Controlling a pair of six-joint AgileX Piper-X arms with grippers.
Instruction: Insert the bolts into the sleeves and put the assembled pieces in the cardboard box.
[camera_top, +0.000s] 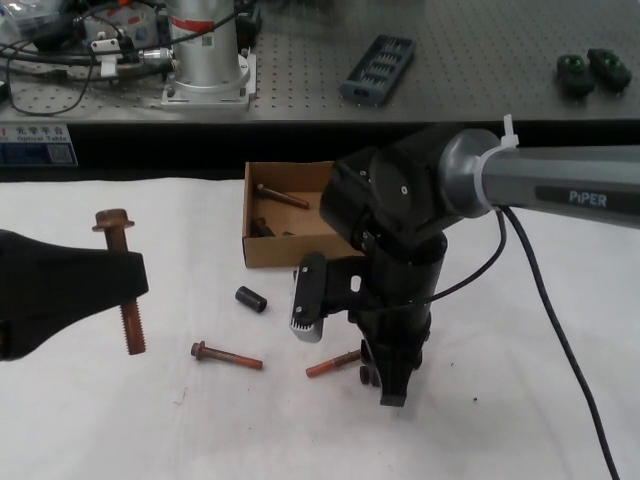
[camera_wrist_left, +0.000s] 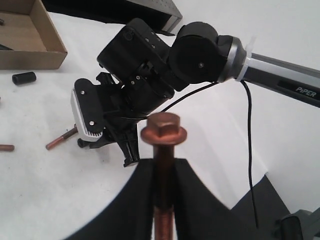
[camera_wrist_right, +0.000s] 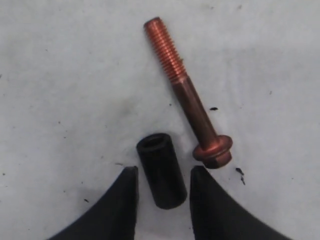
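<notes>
My left gripper (camera_top: 128, 287) is at the left, lifted off the cloth and shut on a copper bolt (camera_top: 124, 280) held upright with its head up (camera_wrist_left: 162, 131). My right gripper (camera_top: 391, 388) points down at the cloth in the middle. Its fingers (camera_wrist_right: 122, 205) stand open on either side of a black sleeve (camera_wrist_right: 161, 171) lying flat, with small gaps. A second bolt (camera_wrist_right: 186, 95) lies just beside that sleeve. Another sleeve (camera_top: 251, 298) and a loose bolt (camera_top: 227, 355) lie on the cloth to the left. The cardboard box (camera_top: 285, 250) sits behind, with a bolt (camera_top: 283, 196) inside.
The white cloth (camera_top: 520, 400) covers the bench front. Behind it, the perforated table holds a silver post base (camera_top: 205, 60), a blue bit holder (camera_top: 378, 66) and two green-black parts (camera_top: 593, 72). A black cable (camera_top: 550, 320) trails from the right arm.
</notes>
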